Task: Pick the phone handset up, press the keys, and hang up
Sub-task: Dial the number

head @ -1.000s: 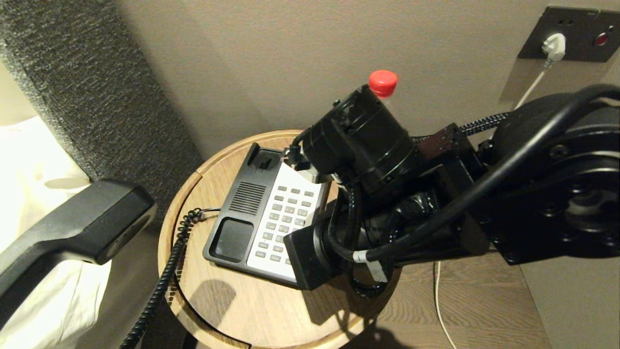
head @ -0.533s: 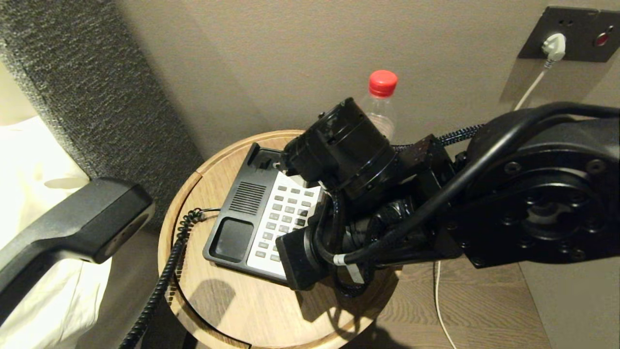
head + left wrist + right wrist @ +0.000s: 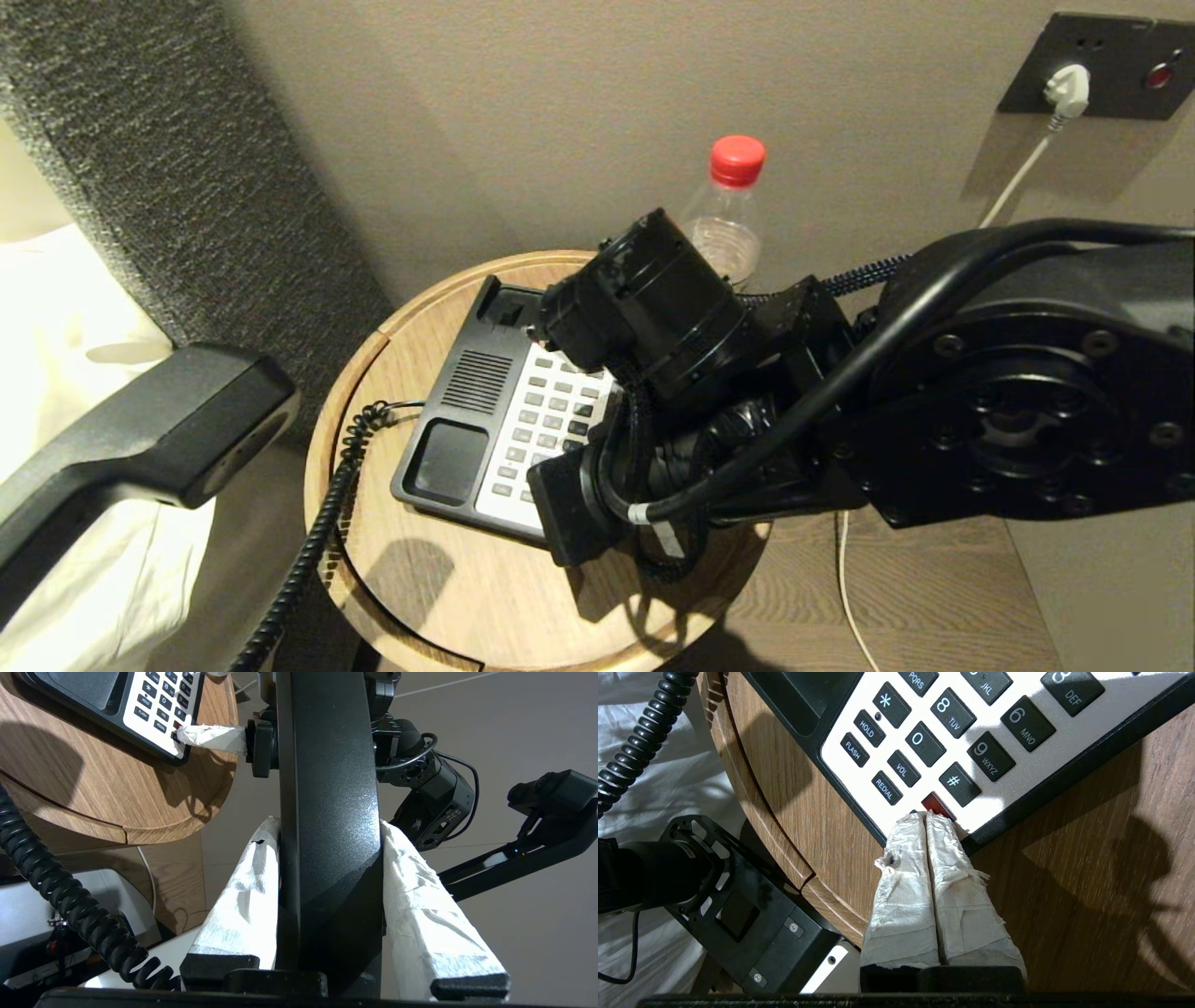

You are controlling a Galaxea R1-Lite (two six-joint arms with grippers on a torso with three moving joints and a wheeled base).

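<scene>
The right hand point(image 3: 930, 820) has dropped, fingers pressed together, onto the keys point(image 3: 943, 728); the left hand point(image 3: 329, 830) still grips the phone handset point(image 3: 327, 788).

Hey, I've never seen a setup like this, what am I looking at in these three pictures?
It is a two-armed robot. One picture looks down from its head; the other two come from cameras on its wrists. A black desk phone sits on a round wooden table, with a water bottle behind. The left end effector holds the phone handset clamped between its taped fingers, off to the table's left. The right end effector, fingers shut together, points at the keys, its tips at the red one.
</scene>
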